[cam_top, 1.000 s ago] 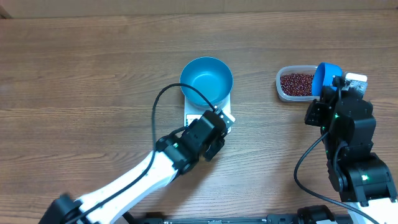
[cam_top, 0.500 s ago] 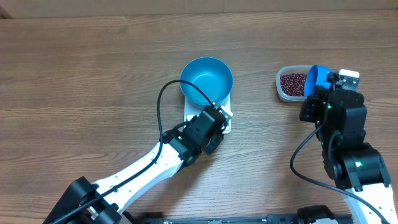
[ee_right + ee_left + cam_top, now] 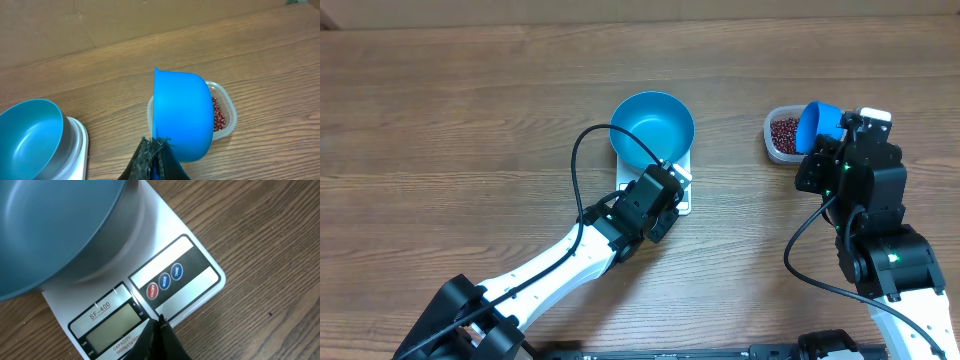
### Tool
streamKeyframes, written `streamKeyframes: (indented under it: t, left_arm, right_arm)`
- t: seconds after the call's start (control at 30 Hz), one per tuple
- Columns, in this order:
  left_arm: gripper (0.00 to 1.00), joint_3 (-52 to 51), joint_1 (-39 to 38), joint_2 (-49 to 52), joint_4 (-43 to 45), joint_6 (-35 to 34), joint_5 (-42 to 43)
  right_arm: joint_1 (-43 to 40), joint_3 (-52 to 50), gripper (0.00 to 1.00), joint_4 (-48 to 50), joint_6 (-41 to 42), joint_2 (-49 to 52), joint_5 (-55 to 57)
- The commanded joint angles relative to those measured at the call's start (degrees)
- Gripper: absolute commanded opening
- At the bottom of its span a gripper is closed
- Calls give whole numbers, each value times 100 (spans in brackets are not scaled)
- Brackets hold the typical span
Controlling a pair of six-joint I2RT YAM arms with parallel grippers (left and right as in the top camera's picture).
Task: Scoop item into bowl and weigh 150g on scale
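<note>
**A:** Left side first. What do you have?
**B:** Your left jaws are pinched together and hold nothing. Their fingertips [image 3: 162, 336] hang over the scale [image 3: 202, 277], just below its red button [image 3: 152, 291]. The bowl [image 3: 652, 125] sits on the scale.
**A:** And to the right?
**B:** The beans [image 3: 783, 131] lie in the clear tub [image 3: 775, 153] on the surface [image 3: 470, 120], well apart from the scale. Your right jaws clamp the blue scoop [image 3: 182, 115] by its handle. It is tipped on edge over the tub.

A brown wood-grain table [image 3: 470, 120] fills the overhead view. A flat white scale [image 3: 172, 230] lies on it just right of centre. A clear tub [image 3: 768, 140] sits on the wood at the upper right, well apart from the scale.
</note>
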Motion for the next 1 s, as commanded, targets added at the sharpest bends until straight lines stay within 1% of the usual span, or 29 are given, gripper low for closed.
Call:
streamKeyframes:
  t: [0.0, 0.17, 0.33, 0.4, 0.63, 0.97]
  left_arm:
    - [4, -42, 33, 42, 68, 17, 28]
    - [4, -42, 33, 85, 160, 44, 28]
    - [4, -42, 37, 251, 455, 435, 17]
    - [4, -42, 39, 334, 509, 437, -129]
    - [4, -42, 72, 673, 542, 439, -197]
    - [4, -42, 72, 704, 577, 442, -236]
  right_arm:
    - [-13, 199, 4, 48, 42, -20, -9]
    - [-13, 199, 4, 61, 42, -20, -83]
    - [-13, 199, 4, 116, 42, -20, -157]
    - [-13, 199, 4, 138, 42, -20, -157]
    - [-13, 199, 4, 146, 42, -20, -157]
    - [-13, 199, 4, 157, 42, -20, -205]
